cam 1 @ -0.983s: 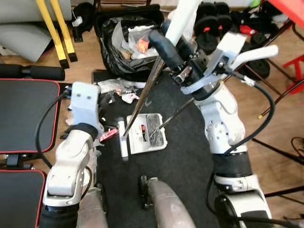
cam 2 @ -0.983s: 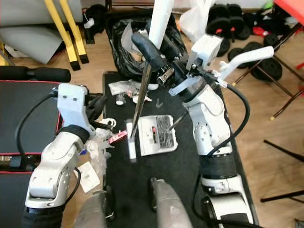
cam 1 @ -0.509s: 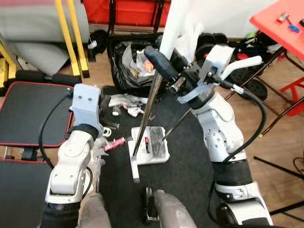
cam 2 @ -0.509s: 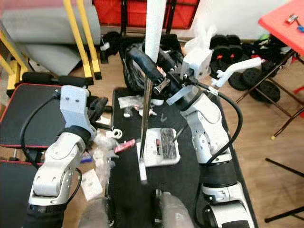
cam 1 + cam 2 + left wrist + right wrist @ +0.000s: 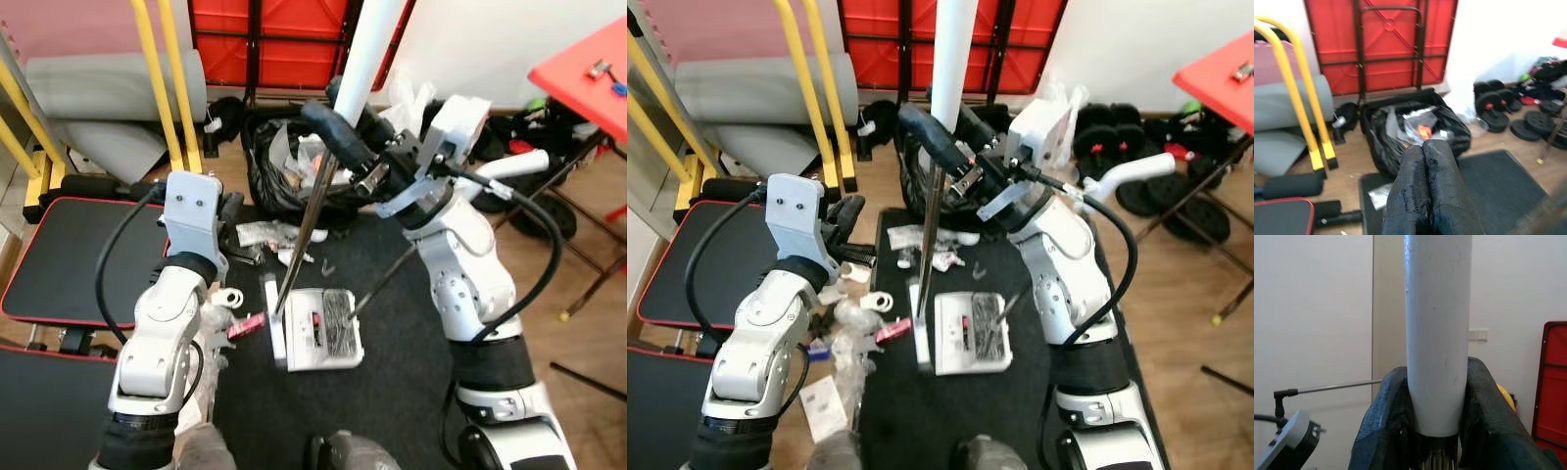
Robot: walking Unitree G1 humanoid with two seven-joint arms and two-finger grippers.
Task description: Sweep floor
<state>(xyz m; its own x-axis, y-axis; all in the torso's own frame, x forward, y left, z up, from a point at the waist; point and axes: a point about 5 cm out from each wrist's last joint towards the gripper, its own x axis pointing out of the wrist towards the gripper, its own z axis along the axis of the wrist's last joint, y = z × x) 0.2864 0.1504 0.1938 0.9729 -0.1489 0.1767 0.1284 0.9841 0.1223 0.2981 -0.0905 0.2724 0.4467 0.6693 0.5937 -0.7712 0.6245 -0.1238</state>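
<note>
My right gripper (image 5: 1437,382) is shut on a thick white handle (image 5: 1437,333) that rises upright past my head (image 5: 367,49). The handle's metal rod (image 5: 304,225) slants down to a white broom head beside a white dustpan (image 5: 318,328) lying on the black mat (image 5: 392,372). The pan holds a dark brush and some scraps. My left gripper (image 5: 1423,147) is shut with nothing in it, held at chest height left of the rod (image 5: 233,211). Paper and plastic litter (image 5: 260,233) lies at the mat's far left edge, and a pink scrap (image 5: 245,325) lies left of the pan.
An open black trash bag (image 5: 279,162) full of rubbish stands just beyond the mat. Yellow frame legs (image 5: 162,78) and a black padded bench (image 5: 69,255) are on the left. Dumbbell weights (image 5: 1107,127) and a red table (image 5: 588,69) stand at the right.
The whole picture has shifted downward, so the camera has lifted toward the wall. My right gripper keeps its hold on the white handle; the dustpan and litter lie where they were.
</note>
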